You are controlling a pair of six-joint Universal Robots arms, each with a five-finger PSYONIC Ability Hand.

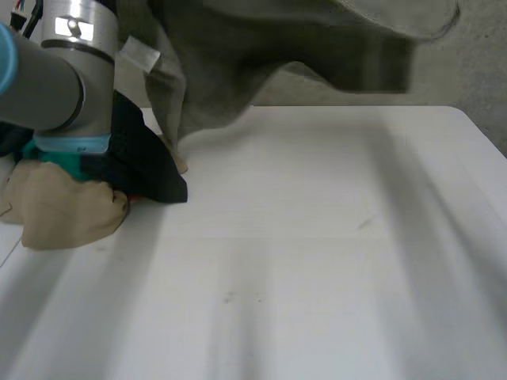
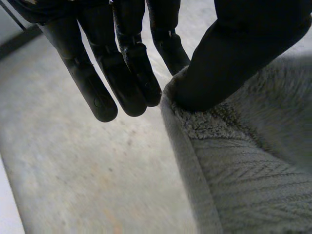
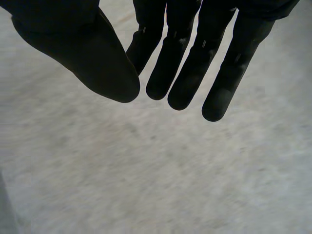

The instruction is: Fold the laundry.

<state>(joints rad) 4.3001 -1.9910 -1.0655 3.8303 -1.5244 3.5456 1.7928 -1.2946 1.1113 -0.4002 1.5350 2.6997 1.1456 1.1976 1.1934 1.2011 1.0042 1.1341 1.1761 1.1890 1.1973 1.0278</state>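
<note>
A grey fleecy cloth (image 1: 317, 47) hangs in the air over the far edge of the white table (image 1: 317, 253), one fold trailing down to the tabletop near the pile. In the left wrist view my left hand (image 2: 129, 73) pinches the hemmed edge of this cloth (image 2: 243, 170) between its thumb and its straight fingers. My right hand (image 3: 185, 63) is held above the bare floor with straight fingers, the thumb close beside them, and nothing between them.
My left arm (image 1: 55, 79) stands over a pile at the table's left side: a beige cloth (image 1: 63, 210), a black cloth (image 1: 146, 170) and something teal (image 1: 71, 154). Grey floor (image 1: 475, 71) lies beyond the far right corner.
</note>
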